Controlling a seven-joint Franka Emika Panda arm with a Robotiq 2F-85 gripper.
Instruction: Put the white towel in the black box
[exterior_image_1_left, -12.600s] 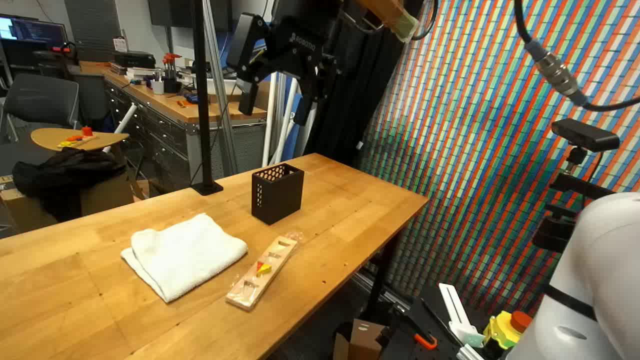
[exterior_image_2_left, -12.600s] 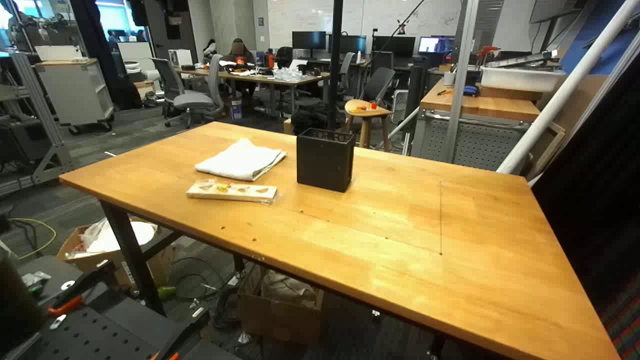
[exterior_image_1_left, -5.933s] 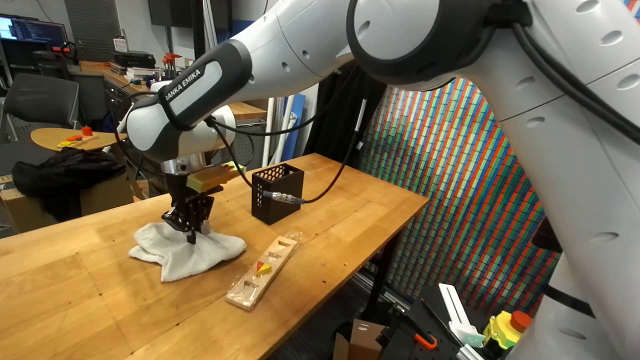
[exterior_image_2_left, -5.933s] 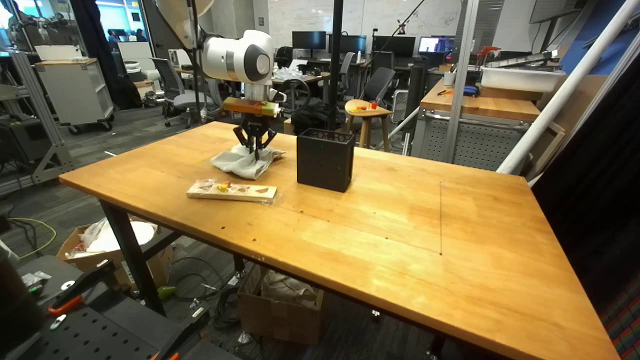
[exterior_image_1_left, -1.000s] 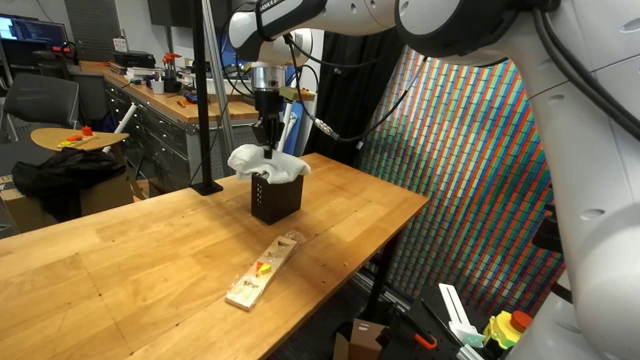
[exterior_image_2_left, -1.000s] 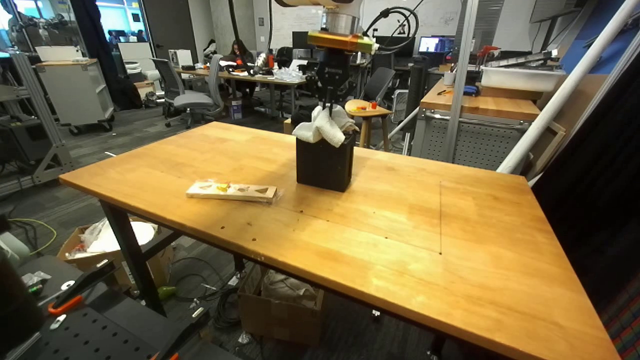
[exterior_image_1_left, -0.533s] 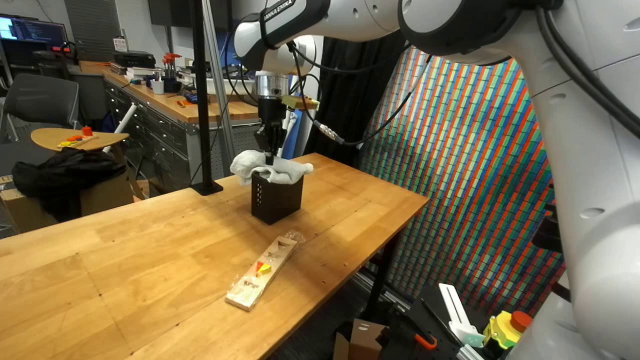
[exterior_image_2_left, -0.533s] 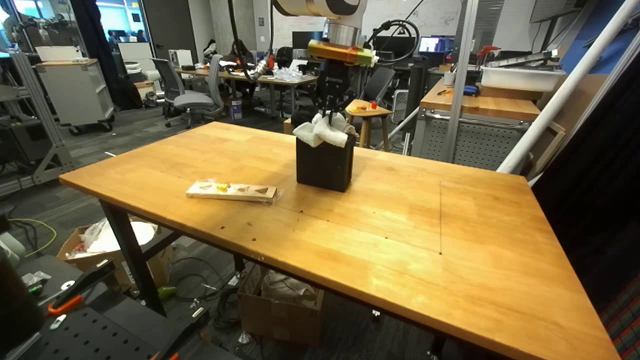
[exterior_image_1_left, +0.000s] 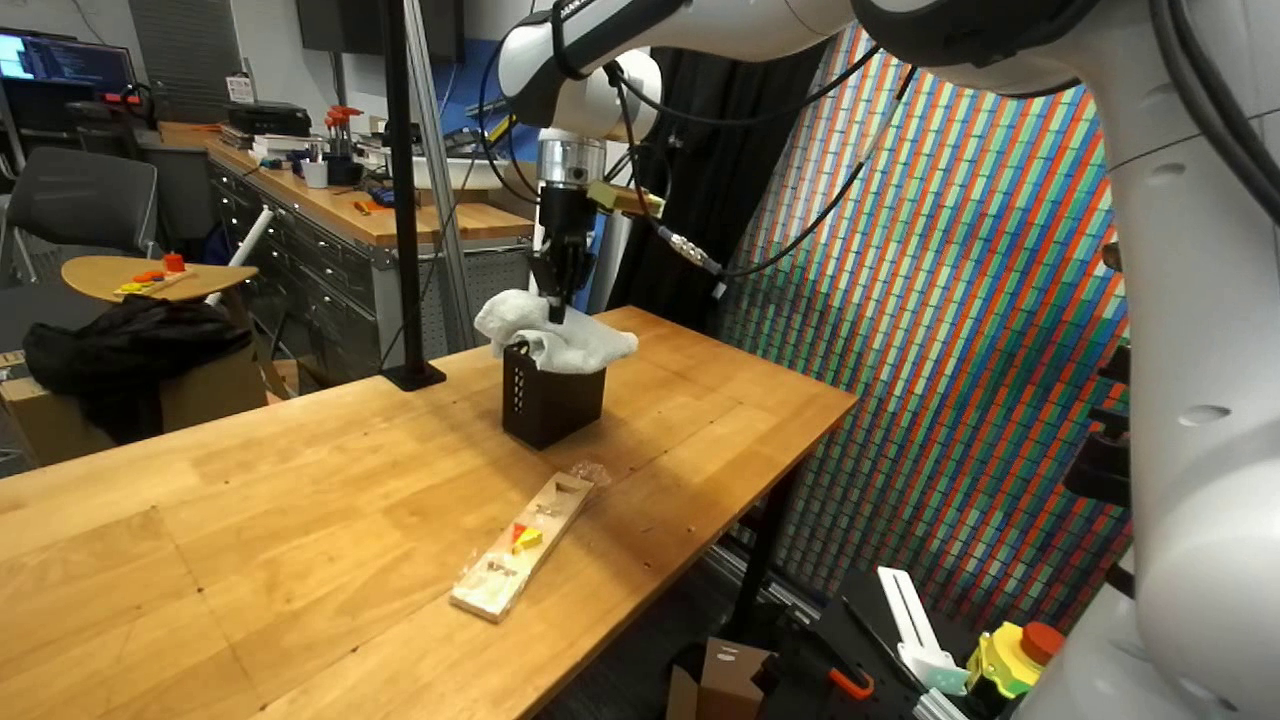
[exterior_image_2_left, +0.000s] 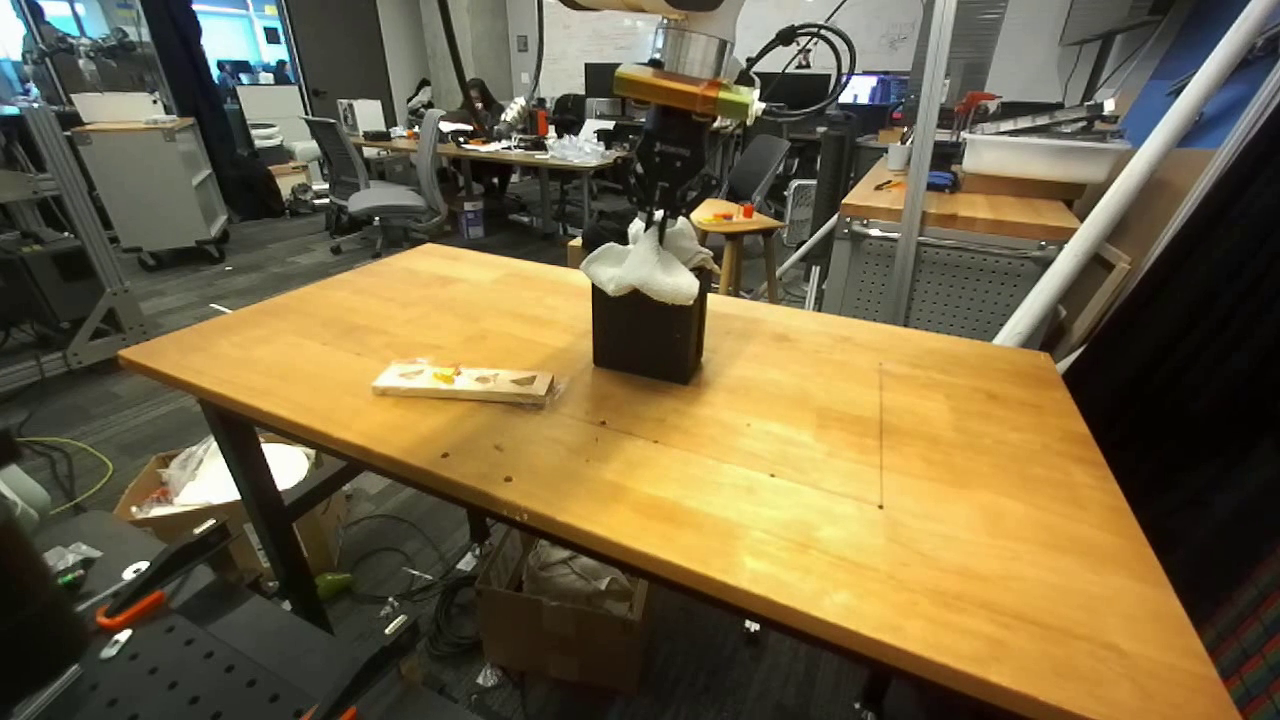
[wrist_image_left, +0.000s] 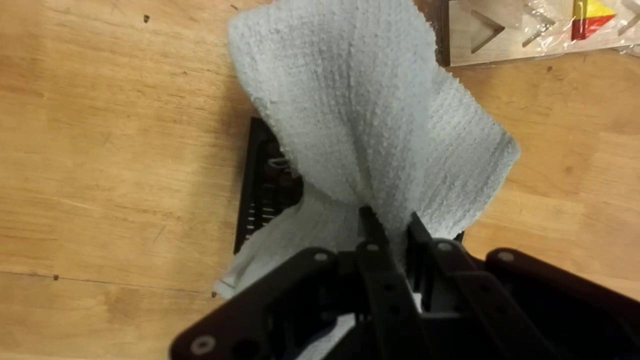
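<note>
The pincer (wrist_image_left: 390, 215) is pressed nearly closed, with a fold of the white towel (wrist_image_left: 345, 100) nipped in it. The towel is draped across the top of the black box (exterior_image_1_left: 552, 408), drawn up to a peak at the pincer and hanging past the rim (in the wrist view, a strip of the box's dark inside shows beside the cloth). Whether any of it sits below the rim I cannot tell. The box stands upright on the wooden desk (exterior_image_2_left: 800, 440) in both exterior views. Near it lies a wooden board (exterior_image_1_left: 485, 593) with cut-out slots, clear plastic (exterior_image_1_left: 592, 472) around it, and a red and yellow shape (exterior_image_1_left: 526, 539) set in it. Beyond the desk, in an exterior view, is a small light-brown stool (exterior_image_2_left: 738, 226)
</note>
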